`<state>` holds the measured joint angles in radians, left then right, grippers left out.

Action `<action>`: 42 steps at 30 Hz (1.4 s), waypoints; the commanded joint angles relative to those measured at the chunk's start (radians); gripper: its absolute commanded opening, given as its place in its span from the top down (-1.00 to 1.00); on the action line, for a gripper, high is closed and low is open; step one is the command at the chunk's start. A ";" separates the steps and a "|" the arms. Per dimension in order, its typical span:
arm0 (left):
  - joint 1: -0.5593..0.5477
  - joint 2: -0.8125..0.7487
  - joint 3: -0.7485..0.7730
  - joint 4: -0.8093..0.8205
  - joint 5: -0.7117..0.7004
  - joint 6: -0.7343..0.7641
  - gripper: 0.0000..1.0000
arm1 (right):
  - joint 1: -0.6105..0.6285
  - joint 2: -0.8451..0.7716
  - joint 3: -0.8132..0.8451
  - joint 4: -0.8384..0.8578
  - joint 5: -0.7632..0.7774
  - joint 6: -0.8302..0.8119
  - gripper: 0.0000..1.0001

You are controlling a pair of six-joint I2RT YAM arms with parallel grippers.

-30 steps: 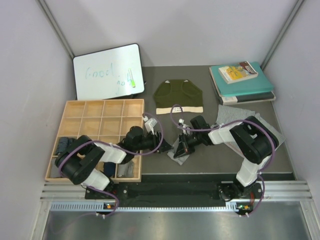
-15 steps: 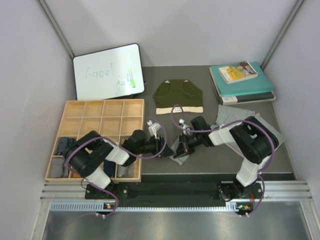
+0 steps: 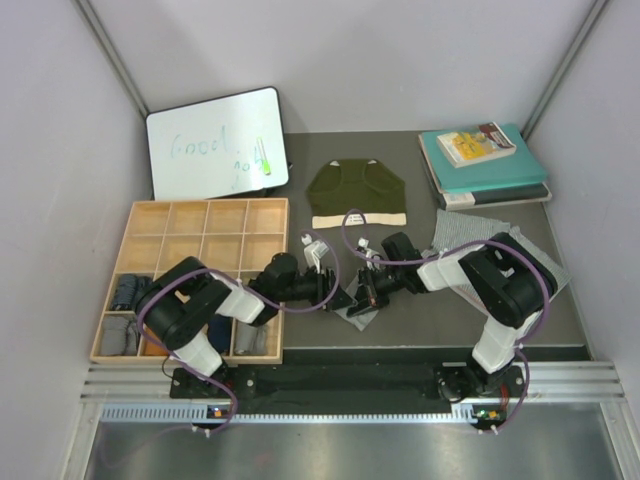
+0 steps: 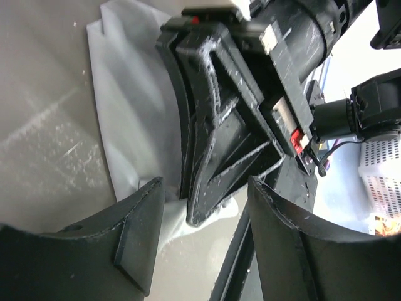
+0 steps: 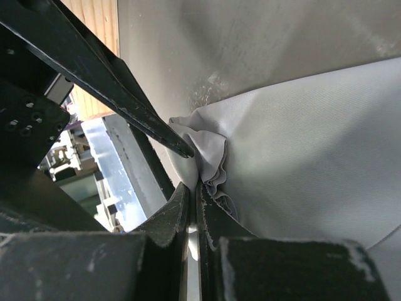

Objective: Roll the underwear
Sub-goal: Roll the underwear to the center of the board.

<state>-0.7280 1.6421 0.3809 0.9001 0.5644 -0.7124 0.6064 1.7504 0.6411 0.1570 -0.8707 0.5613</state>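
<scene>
Bench [image 3: 440,320] is carrying everything. Wooden compartment tray [image 3: 205,202] is lying to the left of the left pincer [image 3: 335,297], with the left arm reaching across its near right corner. Whiteboard [image 3: 215,140] is leaning beyond the tray, well apart from both pincers. Teal books [image 3: 490,170] are sitting stacked far beyond the right pincer [image 3: 358,297], off to its right.

Olive green underwear [image 3: 357,192] is lying flat just beyond both pincers. Patterned underwear [image 3: 465,228] is lying to the right pincer's right, partly under the right arm. Light grey underwear [image 3: 360,312] is lying directly beneath the two pincers. They are meeting tip to tip and hiding much of it from overhead.

Right wrist view is showing what overhead cannot. The right pincer [image 5: 191,194] is pinching shut on a bunched fold of the light grey underwear [image 5: 313,157]. One left-pincer finger [image 5: 125,100] is touching that same bunch.

In the left wrist view, the left pincer [image 4: 203,235] is standing roughly half open, gripping nothing. Its jaws are straddling the right pincer [image 4: 213,144], which is blocking the cloth [image 4: 125,113] beyond.
</scene>
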 commanded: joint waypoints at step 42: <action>-0.004 0.065 0.122 -0.299 -0.007 0.200 0.76 | -0.134 -0.028 0.063 -0.085 -0.042 -0.110 1.00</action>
<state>-0.7280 1.6802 0.4770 0.6415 0.5919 -0.5236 0.4858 1.7370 0.6838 0.0509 -0.9009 0.4808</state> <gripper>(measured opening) 0.256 0.020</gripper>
